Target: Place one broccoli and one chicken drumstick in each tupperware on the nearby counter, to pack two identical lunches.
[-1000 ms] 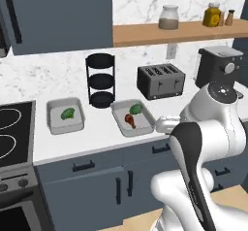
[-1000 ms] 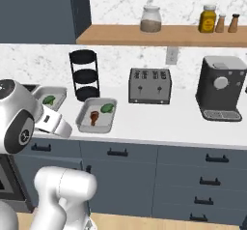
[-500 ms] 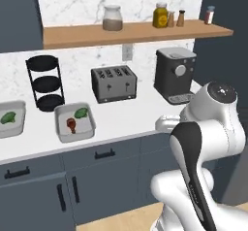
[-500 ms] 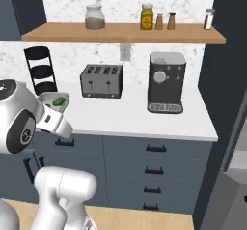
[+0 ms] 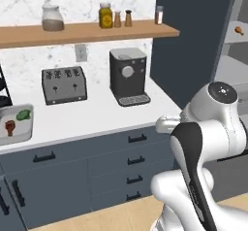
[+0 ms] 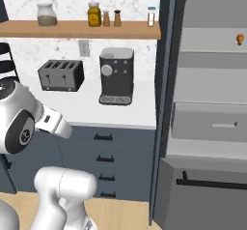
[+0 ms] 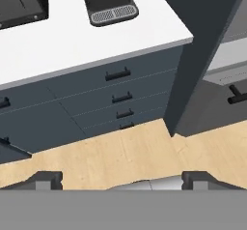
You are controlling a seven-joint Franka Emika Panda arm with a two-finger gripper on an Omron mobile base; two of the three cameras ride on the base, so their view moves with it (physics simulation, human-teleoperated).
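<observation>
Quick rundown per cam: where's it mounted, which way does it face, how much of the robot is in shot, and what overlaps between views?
Left base view: behind the arm's left, facing forward-down at the counter; white arm at lower right; tupperware at the left edge.
Right base view: behind the arm's right, facing the same counter and an open fridge; arm at lower left.
Hand view: on the hand, looking down at the drawers and wooden floor; open end effector fingertips at the bottom.
Shared: the coffee machine and toaster appear in all three.

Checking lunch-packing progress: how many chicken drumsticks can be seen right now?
2. One reddish-brown chicken drumstick lies in the tupperware at the counter's left edge, beside a broccoli. One orange drumstick sits on an open fridge shelf. Others may be out of frame.
</observation>
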